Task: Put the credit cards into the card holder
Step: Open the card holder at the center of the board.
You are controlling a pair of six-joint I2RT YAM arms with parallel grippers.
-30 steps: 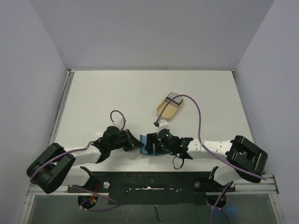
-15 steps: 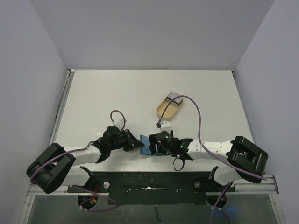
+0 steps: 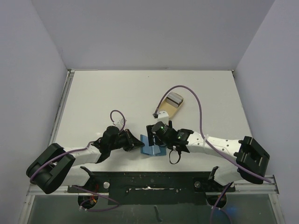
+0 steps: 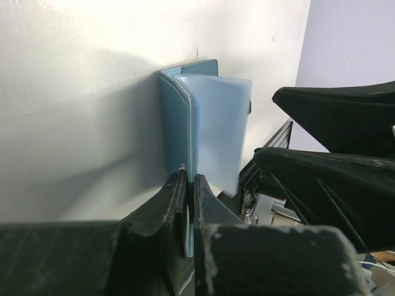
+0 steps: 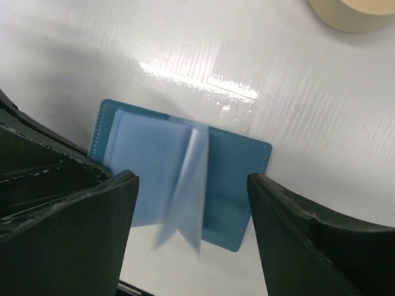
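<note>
Card holder [image 3: 148, 148] lies open near the table's [image 3: 103, 102] front edge in the overhead view. The left gripper [image 3: 136, 145] meets its left side and the right gripper [image 3: 154, 139] hangs over it. Beyond the card holder and to its right sits a tan dish [image 3: 164, 112], well apart, with the credit cards [image 3: 174, 99] in its far end.

From the left wrist, the left gripper [image 4: 188, 185] is pinched tight on the card holder's [image 4: 179, 117] blue cover edge. The clear sleeves [image 4: 216, 123] stand just beside that cover.

From the right wrist, the right gripper [image 5: 188, 185] is spread wide and empty above the card holder [image 5: 237, 179], whose clear sleeves [image 5: 185, 203] blur as they flop.

The holder looks soft and light, likely to slide unless pinned, and its sleeves look limp. The cards are probably thin, stiff and slick, best taken by opposite edges where they rise above the dish's rim.
</note>
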